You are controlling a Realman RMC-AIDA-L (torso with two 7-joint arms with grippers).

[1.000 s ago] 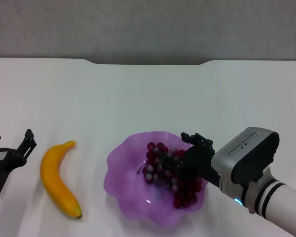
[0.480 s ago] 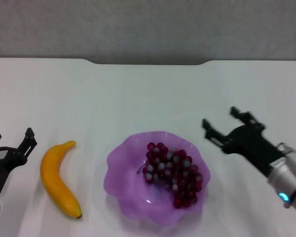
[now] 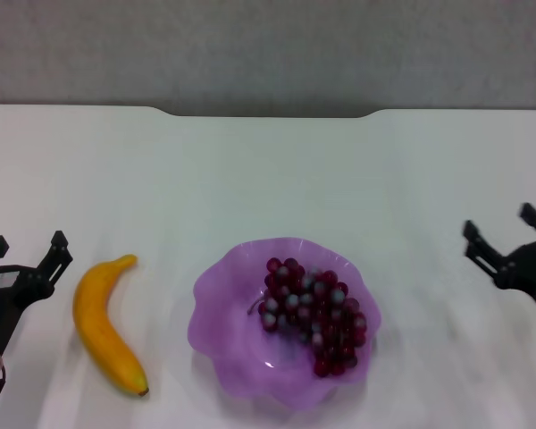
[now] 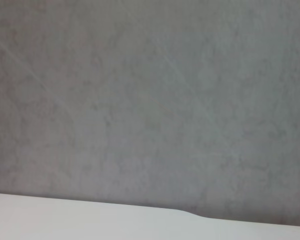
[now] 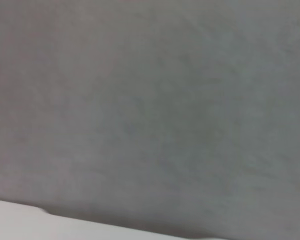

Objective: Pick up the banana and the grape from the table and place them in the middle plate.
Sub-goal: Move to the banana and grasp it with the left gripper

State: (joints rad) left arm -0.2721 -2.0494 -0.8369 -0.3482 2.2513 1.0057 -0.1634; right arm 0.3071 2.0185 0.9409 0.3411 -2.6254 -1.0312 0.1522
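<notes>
One banana point(image 3: 106, 325) is seen lying flat on the white table point(image 3: 268, 170), just left of the purple scalloped plate point(image 3: 216, 308) and apart from its rim, with its stem end pointing far and its dark tip near. The bunch of grapes point(image 3: 311, 314) is already resting inside the plate, toward its right half. So one of the two fruits is judged placed, and the banana is left to be moved.

The banana is judged to be light, stiff and smooth-skinned, so some slipperiness can be expected. A hold across the thick middle of its curve is judged safest, with the fingers set on either side of its width; only modest squeeze should be needed.

The left gripper point(image 3: 24, 265) is seen at the left edge of the table, just left of the banana and not touching it, with its jaws apart and empty. The right gripper point(image 3: 505, 242) is seen at the far right edge, well apart from the plate, jaws also apart and holding nothing. Only a grey wall and a strip of table edge are shown by both wrist views.
</notes>
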